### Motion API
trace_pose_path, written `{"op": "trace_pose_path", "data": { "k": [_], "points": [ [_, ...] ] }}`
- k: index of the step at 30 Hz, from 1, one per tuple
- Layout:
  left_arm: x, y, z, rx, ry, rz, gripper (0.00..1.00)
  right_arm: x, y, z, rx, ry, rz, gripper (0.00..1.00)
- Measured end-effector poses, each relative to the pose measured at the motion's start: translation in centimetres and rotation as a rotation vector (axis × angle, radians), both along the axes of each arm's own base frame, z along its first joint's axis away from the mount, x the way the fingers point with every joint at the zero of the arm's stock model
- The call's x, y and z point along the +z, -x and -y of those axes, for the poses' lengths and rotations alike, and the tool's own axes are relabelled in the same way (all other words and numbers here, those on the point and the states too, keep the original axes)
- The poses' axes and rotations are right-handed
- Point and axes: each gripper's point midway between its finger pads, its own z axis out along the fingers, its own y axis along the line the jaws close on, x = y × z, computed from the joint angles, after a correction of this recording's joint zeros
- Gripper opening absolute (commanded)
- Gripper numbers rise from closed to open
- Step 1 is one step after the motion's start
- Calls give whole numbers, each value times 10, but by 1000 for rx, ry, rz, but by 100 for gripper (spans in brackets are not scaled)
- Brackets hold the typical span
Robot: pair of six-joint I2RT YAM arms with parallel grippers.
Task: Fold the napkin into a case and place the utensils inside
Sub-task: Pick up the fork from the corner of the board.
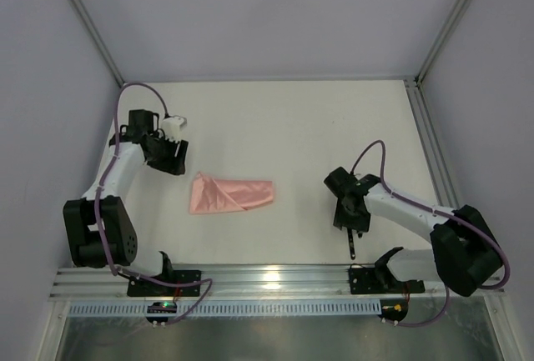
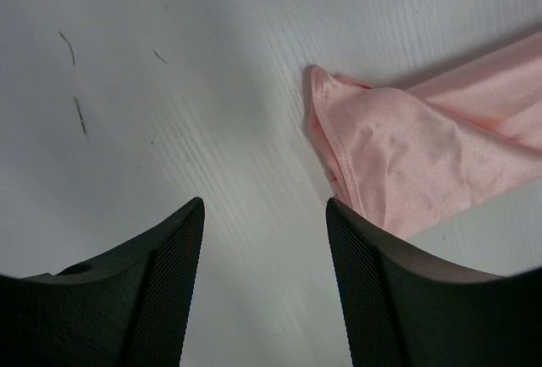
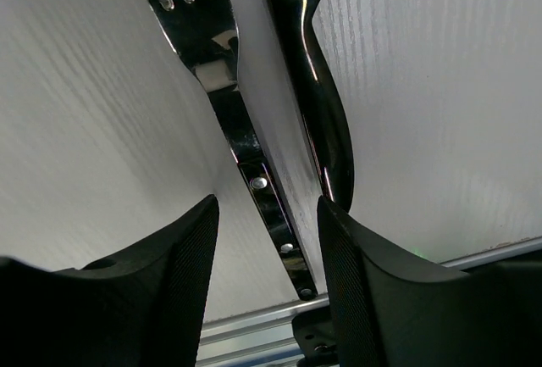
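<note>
Leftmost, my left gripper (image 2: 264, 286) is hanging with its fingers (image 2: 169, 291) spread and nothing between them. It is sitting over the bare table (image 1: 275, 119), just left of the napkin (image 1: 232, 195). That cloth is lying near the middle of the table, already folded into a narrow, layered case (image 2: 423, 164). The left wrist view is showing its near end bunched rather than flat.

Further right, my right gripper (image 3: 267, 286) is hovering low over the utensils, well apart from the case. Its fingers (image 3: 182, 291) are parted and straddling the fork (image 3: 246, 164) by its riveted handle without pinching it. The second utensil (image 3: 322, 113), glossy and dark, is lying just beside the fork, its handle end meeting my right-hand finger. Its head is running out of frame, so I cannot tell what it is.

As I judge it, the pickup is the step in hand. I should be centring so only the fork's handle falls inside the gap, settling flat to the table, then closing slowly so that handle doesn't skate out. My left gripper should be readying itself to steady the case.

Counting: one napkin case, two utensils (one of them a fork), two grippers.
</note>
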Motion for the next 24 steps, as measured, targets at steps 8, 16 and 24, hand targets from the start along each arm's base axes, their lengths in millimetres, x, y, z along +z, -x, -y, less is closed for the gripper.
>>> {"op": "trace_pose_path", "data": {
  "k": [8, 16, 24],
  "points": [
    [11, 5, 7, -47, 27, 23, 62, -11, -8, -7, -15, -33, -14, 4],
    [35, 22, 31, -132, 109, 24, 63, 27, -50, -44, -80, -175, 152, 4],
    [73, 51, 112, -403, 266, 36, 80, 171, -132, -148, -188, -541, 638, 4]
  ]
}}
